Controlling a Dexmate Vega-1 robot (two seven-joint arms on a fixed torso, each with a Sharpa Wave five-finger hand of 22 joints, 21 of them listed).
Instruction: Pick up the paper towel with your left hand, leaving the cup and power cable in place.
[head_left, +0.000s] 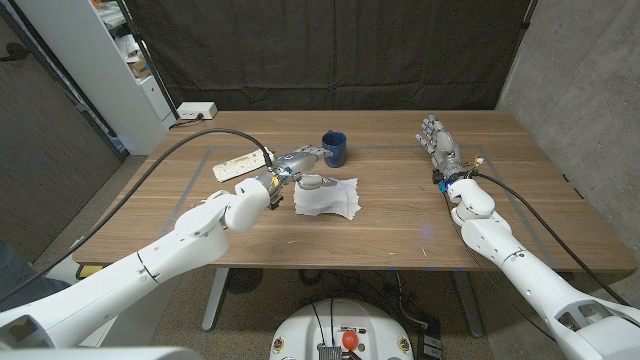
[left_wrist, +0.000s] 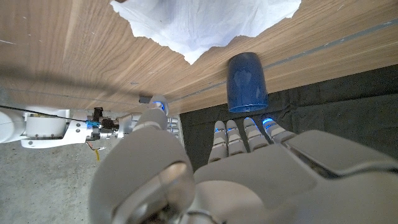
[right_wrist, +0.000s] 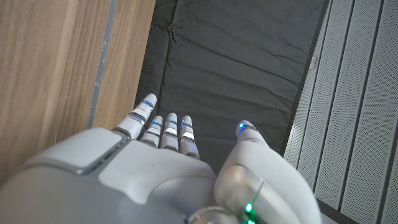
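Left hand (head_left: 300, 170) is out over the wooden worktop (head_left: 400, 220), fingers extended and apart, nothing held. In the head view its fingertips sit at the far edge of the paper towel (head_left: 327, 197); whether they touch the sheet cannot be told. The left wrist view shows the same hand (left_wrist: 249, 168) from behind, fingers (left_wrist: 239, 134) straight and slightly separated, thumb set off to one side, with the towel (left_wrist: 205, 22) beyond the fingertips.

Paper towel: white, crumpled, lying on the worktop just off the left hand's fingertips, toward the robot.

Blue cup (head_left: 334, 149): standing upright just beyond the left hand's fingers, near the towel's far edge but apart from it. In the left wrist view the cup (left_wrist: 247, 81) lies straight ahead of the fingertips.

White power strip (head_left: 243, 163): on the worktop just beside the left hand, on the outer left side.

Right hand (head_left: 440, 140): well apart from the towel, standing at the worktop's far right, fingers extended upward and apart, holding nothing. Right wrist view confirms the hand (right_wrist: 180, 168) unloaded, fingers straight.
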